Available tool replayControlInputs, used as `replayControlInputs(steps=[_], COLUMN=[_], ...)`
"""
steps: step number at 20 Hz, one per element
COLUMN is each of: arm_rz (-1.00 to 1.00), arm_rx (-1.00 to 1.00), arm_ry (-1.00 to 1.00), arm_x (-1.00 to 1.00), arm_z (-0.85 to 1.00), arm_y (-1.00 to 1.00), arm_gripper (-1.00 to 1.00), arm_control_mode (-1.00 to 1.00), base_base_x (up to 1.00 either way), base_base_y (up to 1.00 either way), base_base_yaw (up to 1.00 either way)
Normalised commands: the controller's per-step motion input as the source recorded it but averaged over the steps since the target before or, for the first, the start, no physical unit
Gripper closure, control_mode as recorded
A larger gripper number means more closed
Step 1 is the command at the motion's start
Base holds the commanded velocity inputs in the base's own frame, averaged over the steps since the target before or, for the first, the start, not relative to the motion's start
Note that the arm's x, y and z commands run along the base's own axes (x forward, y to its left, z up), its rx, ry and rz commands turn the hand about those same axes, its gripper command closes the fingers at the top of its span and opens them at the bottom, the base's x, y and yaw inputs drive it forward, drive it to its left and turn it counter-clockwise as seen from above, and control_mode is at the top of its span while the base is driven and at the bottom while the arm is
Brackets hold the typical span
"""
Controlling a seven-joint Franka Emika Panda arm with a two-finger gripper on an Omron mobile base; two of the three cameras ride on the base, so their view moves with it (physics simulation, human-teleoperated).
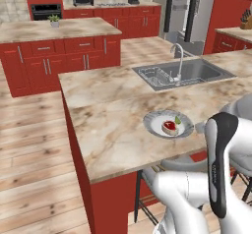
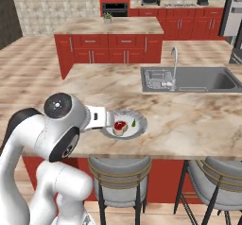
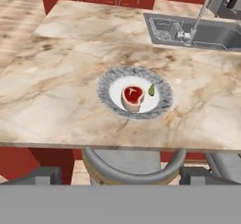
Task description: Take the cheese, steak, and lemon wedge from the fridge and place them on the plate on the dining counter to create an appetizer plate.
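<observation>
The plate (image 3: 106,89) lies on the dining counter (image 3: 56,91), close to its near edge. On it rests the steak (image 3: 132,96), red on top, with the tiny lemon wedge (image 3: 151,90) just to its right. Both base views show them too: steak (image 1: 169,127) (image 2: 119,126), lemon wedge (image 1: 177,120) (image 2: 133,123), plate (image 1: 152,122) (image 2: 139,125). My gripper (image 3: 121,176) hangs open and empty off the counter's near edge, above a stool and back from the plate. The cheese is out of view. The fridge (image 1: 189,12) stands at the far back.
An inset steel sink (image 1: 182,73) with a tall faucet (image 1: 178,56) lies beyond the plate. Grey stools (image 2: 118,172) (image 2: 217,172) stand under the counter's near edge. A second red island (image 1: 54,31) sits farther back, across wooden floor.
</observation>
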Motion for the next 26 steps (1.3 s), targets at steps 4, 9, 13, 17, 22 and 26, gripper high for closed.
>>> replayControlInputs(steps=[4, 9, 13, 17, 22, 26], arm_rz=[-0.02, 0.0, 0.0, 0.0, 0.0, 0.0], arm_rx=[-0.02, 0.0, 0.0, 0.0, 0.0, 0.0], arm_ry=[0.0, 0.0, 0.0, 0.0, 0.0, 0.0], arm_x=[-0.06, 0.0, 0.0, 0.0, 0.0, 0.0], arm_z=[0.09, 0.0, 0.0, 0.0, 0.0, 0.0], arm_y=[0.16, 0.0, 0.0, 0.0, 0.0, 0.0], arm_gripper=[-1.0, -1.0, -1.0, -1.0, -1.0, -1.0], arm_control_mode=[1.0, 1.0, 1.0, 1.0, 1.0, 1.0], base_base_x=[-0.16, -0.59, -0.62, -0.23, 0.32, 1.0], base_base_y=[0.55, 0.99, 1.0, 1.0, 1.0, 1.0], base_base_yaw=[-0.03, 0.0, -0.04, -0.09, -0.04, -0.02])
